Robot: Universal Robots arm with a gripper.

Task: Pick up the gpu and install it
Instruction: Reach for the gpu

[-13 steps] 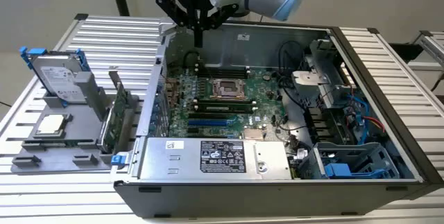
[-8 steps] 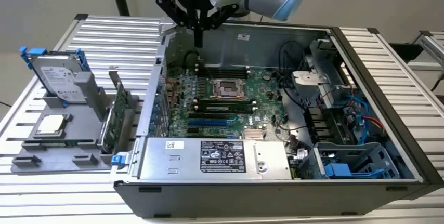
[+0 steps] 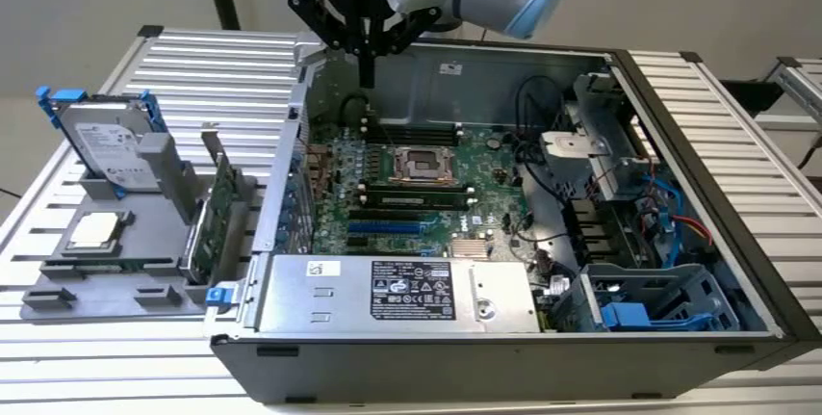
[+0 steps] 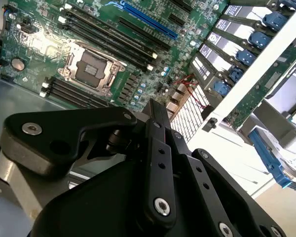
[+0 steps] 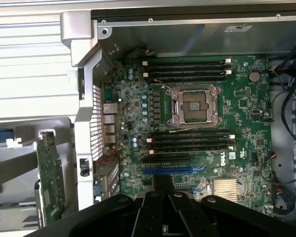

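Note:
The gpu [image 3: 226, 205] stands on edge in a grey holder [image 3: 122, 271] just outside the case, on the exterior view's left. Its green board faces the case wall and also shows in both wrist views [image 5: 49, 183] [image 4: 259, 96]. My gripper [image 3: 368, 76] hangs over the back corner of the open computer case [image 3: 514, 357], above the motherboard [image 5: 197, 123], far from the gpu. The black fingers [image 5: 163, 180] [image 4: 155, 104] are shut together with nothing between them. A long blue slot [image 5: 167, 171] runs across the motherboard below the memory slots.
A silver hard drive in a blue frame [image 3: 110, 141] and a processor chip [image 3: 96, 232] sit in the same holder. Inside the case are the power supply [image 3: 398, 290], cables [image 3: 540, 174] and a drive cage [image 3: 642, 309]. The case wall [image 5: 86, 133] stands between gpu and motherboard.

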